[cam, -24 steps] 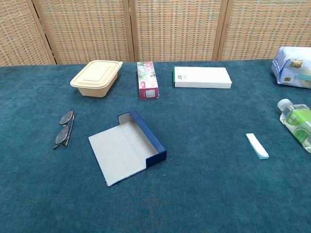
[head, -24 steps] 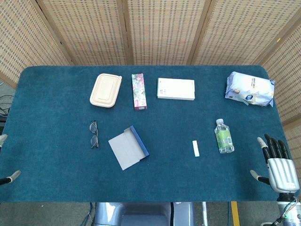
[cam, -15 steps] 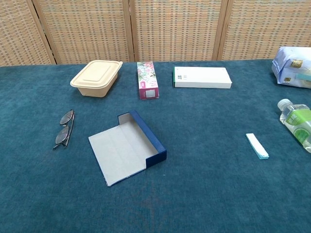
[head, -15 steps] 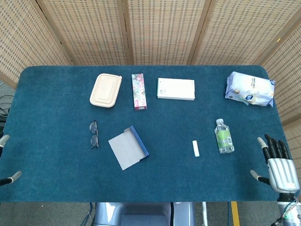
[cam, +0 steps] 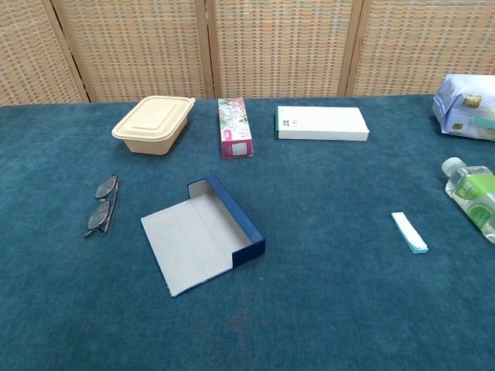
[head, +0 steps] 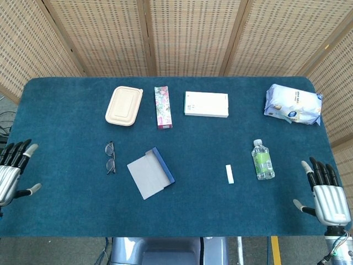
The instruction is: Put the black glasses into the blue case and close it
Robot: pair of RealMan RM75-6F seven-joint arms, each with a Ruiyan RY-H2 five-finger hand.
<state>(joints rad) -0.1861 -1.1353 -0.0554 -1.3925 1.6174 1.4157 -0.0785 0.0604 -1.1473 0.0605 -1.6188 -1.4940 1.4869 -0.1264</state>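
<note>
Bright even light, soft shadows, sharp

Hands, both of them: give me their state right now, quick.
Left hand: open, fingers spread, holding nothing, at the table's left edge.
Right hand: open, fingers spread, holding nothing, at the table's right edge.

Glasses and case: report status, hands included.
Left hand and right hand open, at the table edges. Glasses folded on the cloth, left of the open case, untouched. Nothing between them.

left robot hand (head: 10, 174) cropped, bottle (cam: 473, 195) cropped
</note>
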